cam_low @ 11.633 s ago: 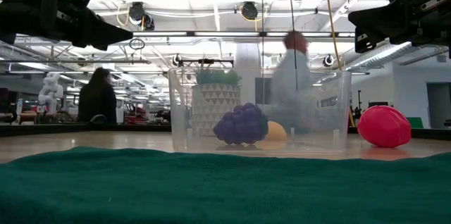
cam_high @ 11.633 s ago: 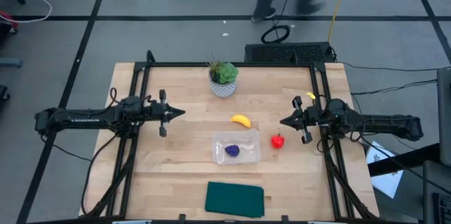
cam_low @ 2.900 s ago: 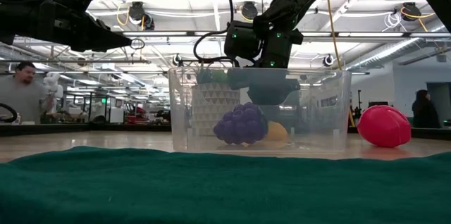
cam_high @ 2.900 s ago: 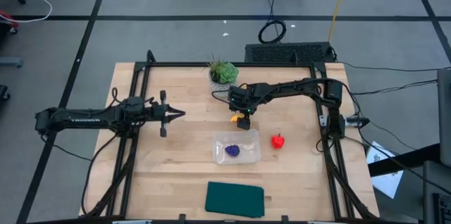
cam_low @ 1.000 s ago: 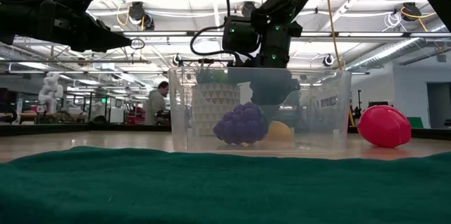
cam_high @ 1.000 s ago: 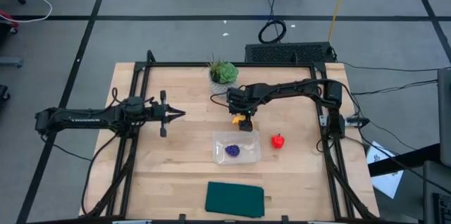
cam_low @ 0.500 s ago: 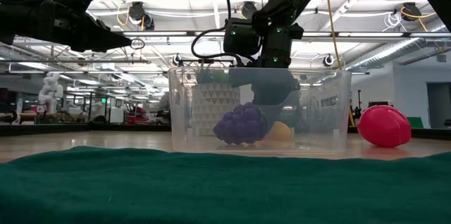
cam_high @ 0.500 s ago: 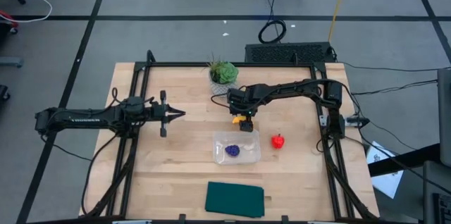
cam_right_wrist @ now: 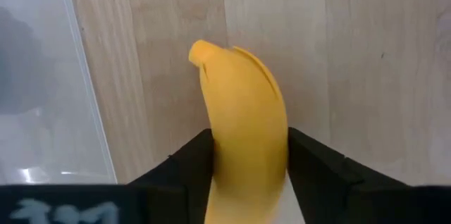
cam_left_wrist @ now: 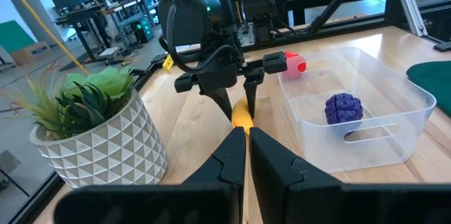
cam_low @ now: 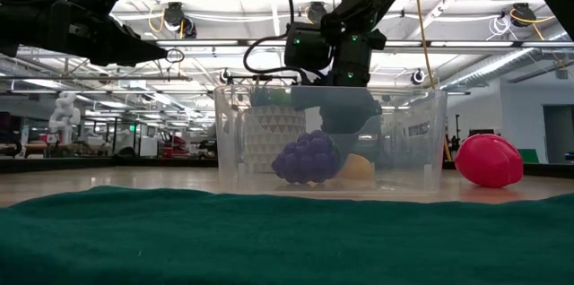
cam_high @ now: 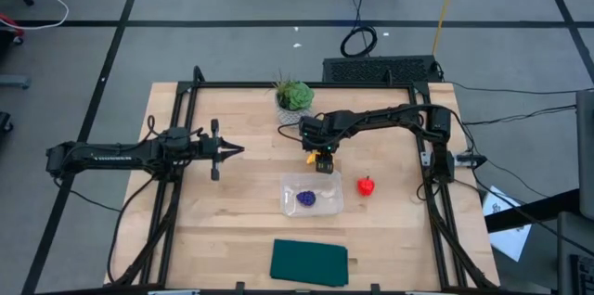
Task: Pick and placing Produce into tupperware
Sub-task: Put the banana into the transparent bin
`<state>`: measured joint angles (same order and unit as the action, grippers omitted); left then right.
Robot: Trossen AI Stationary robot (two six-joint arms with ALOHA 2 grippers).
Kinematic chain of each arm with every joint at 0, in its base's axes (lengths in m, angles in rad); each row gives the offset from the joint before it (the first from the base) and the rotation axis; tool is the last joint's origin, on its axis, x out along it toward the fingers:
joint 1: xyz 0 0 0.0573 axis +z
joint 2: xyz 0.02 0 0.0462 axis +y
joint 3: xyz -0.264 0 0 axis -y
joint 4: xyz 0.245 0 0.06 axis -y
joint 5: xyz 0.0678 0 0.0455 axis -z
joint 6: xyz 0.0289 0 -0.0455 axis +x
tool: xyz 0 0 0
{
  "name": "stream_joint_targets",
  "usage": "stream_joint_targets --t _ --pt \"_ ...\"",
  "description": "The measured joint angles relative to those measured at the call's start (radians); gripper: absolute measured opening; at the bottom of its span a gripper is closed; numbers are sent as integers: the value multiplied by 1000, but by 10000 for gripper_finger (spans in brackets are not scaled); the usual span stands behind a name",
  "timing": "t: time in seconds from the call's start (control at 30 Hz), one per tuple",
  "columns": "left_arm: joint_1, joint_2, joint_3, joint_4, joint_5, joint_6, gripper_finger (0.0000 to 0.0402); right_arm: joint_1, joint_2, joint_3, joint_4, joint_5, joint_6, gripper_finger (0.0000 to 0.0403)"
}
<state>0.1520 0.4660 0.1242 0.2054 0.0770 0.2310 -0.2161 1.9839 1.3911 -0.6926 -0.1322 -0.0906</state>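
Observation:
The yellow banana (cam_right_wrist: 243, 104) lies on the wooden table just beyond the clear tupperware's far wall (cam_high: 312, 177). My right gripper (cam_high: 322, 159) stands over it, pointing steeply down, shut on it. The dark purple piece (cam_high: 305, 198) rests on the tupperware's floor. The red fruit (cam_high: 367, 185) sits on the table to the right of the tupperware. My left gripper (cam_high: 239, 149) hangs level over the table's left half, shut and holding nothing. My right gripper pinches the banana's two long sides (cam_right_wrist: 278, 146) between its two fingers, some way back from the tip (cam_right_wrist: 201, 49) that shows. The fingers (cam_left_wrist: 220, 97) come from above, slanting steeply down, and lie across the banana. The banana lies on the table.
A green plant in a white patterned pot (cam_high: 294, 102) stands at the far edge, close behind my right gripper. A dark green cloth (cam_high: 309, 262) lies at the near edge. Black rails (cam_high: 181, 128) run along the table's left and right sides.
My right gripper has moved in from the right and down to the banana, and its fingers, shut before, are now parted with the banana between them. The banana lies where it was. My left arm has kept still.

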Motion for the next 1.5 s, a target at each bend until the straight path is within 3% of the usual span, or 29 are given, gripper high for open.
stream_joint_targets --t 1.5 --pt "0 0 0 0 0 -3 26 0 1 8 -9 1 0 155"
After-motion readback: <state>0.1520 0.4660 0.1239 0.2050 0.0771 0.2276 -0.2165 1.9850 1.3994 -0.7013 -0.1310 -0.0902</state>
